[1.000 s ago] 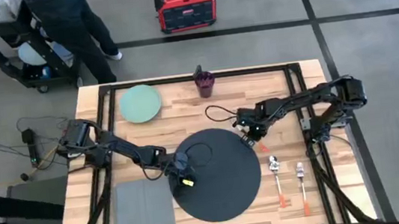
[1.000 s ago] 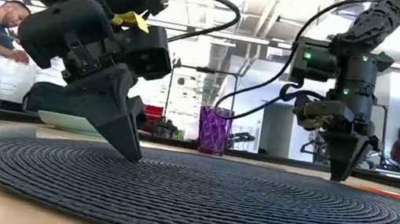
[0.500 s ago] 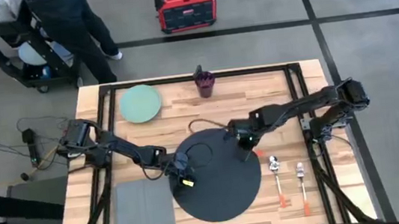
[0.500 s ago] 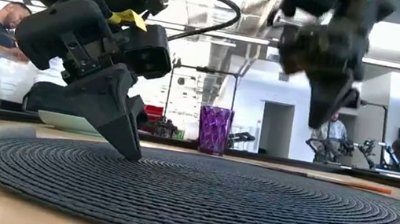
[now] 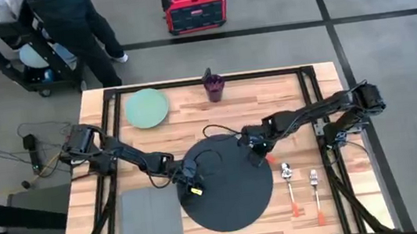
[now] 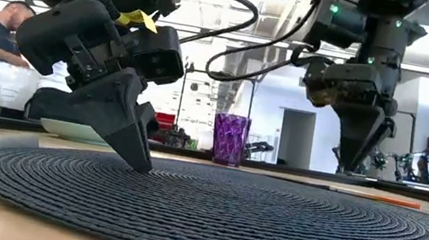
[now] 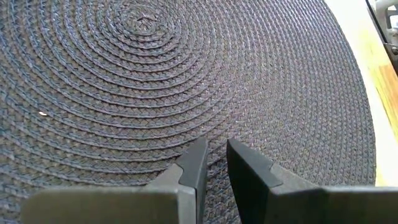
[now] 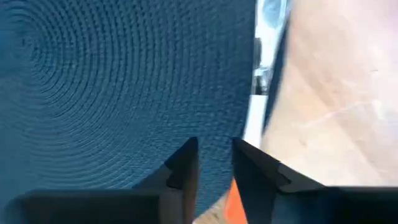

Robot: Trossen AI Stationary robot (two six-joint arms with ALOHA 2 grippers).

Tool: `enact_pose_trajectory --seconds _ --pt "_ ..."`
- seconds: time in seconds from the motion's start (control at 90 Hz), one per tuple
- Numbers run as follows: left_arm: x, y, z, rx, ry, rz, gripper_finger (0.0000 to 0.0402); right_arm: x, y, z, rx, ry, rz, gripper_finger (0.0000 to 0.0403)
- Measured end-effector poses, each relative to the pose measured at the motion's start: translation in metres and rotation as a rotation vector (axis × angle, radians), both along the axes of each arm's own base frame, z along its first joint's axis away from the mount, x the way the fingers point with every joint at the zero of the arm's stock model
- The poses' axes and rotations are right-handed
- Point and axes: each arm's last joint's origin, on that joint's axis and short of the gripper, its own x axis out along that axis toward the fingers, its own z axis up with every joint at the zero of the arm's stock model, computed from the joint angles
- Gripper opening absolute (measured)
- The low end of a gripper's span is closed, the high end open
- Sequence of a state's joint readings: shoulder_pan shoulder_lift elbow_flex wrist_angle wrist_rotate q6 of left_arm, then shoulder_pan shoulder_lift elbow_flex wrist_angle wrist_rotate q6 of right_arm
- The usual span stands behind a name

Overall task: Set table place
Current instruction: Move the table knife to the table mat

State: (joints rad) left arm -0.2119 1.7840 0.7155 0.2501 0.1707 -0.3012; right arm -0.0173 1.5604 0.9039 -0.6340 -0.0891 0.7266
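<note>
The place, a round dark woven mat (image 5: 229, 189), lies flat on the wooden table (image 5: 270, 102). My left gripper (image 5: 190, 176) stands over the mat's left part, fingers a narrow gap apart (image 7: 213, 149), tips down on the weave. My right gripper (image 5: 258, 151) hangs above the mat's far right edge (image 8: 215, 149), clear of it in the low view (image 6: 352, 166). It has a narrow gap and nothing between its fingers. A knife with an orange handle (image 8: 252, 118) lies along that edge of the mat (image 5: 271, 158). My left gripper rests its fingertips (image 6: 140, 164) on the mat's top face near the left edge (image 7: 186, 134). The fingers slant down from the table's left. The mat lies flat under them, and nothing shows between the fingers.
A pale green plate (image 5: 147, 107) and a purple cup (image 5: 214, 86) stand at the far side. A grey napkin (image 5: 151, 220) lies near left of the mat. A spoon (image 5: 288, 183) and a fork (image 5: 315, 191) lie to the right. A person stands beyond the far left corner.
My right gripper has risen from the table beside the mat's right edge and gone a little toward the mat, then come part of the way down again. The mat has stayed where it was.
</note>
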Motion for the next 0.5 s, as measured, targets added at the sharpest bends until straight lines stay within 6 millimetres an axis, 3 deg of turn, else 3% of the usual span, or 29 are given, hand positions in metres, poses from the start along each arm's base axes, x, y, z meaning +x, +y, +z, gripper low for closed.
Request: enact_pose_trajectory --seconds 0.233,0.5 --pt "0.0 0.0 0.0 -0.002 0.0 0.002 0.0047 -0.004 -0.011 -0.004 -0.039 0.051 -0.012 0.0159" --pt "0.0 0.0 0.0 0.001 -0.003 0.002 0.0047 -0.009 -0.006 -0.031 0.023 0.101 -0.014 0.0145"
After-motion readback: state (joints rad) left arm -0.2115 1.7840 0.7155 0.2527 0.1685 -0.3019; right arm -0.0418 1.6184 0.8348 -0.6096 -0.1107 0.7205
